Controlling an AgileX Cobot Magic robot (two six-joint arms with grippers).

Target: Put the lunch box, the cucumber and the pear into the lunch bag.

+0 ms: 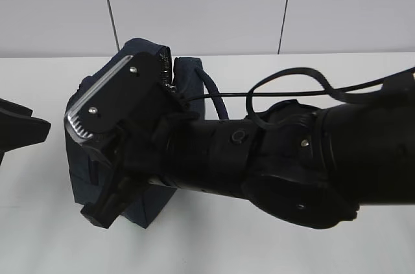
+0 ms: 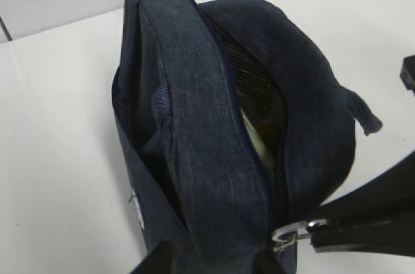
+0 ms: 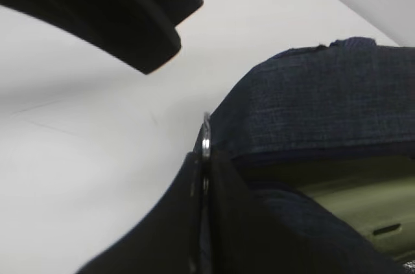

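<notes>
The dark navy lunch bag (image 2: 194, 92) stands on the white table, its top zipper partly open. The pale green lid of the lunch box (image 2: 259, 141) shows inside through the opening, and also in the right wrist view (image 3: 363, 212). My right gripper (image 3: 206, 177) is shut on the metal ring pull (image 3: 205, 139) at the near end of the zipper; the ring also shows in the left wrist view (image 2: 292, 230). My left gripper (image 2: 211, 264) has its fingers apart by the bag's end; in the exterior view it (image 1: 26, 128) sits left of the bag (image 1: 146, 57), apart from it. The cucumber and the pear are hidden.
The right arm (image 1: 292, 157) lies across the bag and hides most of it in the exterior view. A black cable (image 1: 285, 79) loops above the arm. The white table (image 1: 39, 222) ends at a grey wall (image 1: 194, 2) behind.
</notes>
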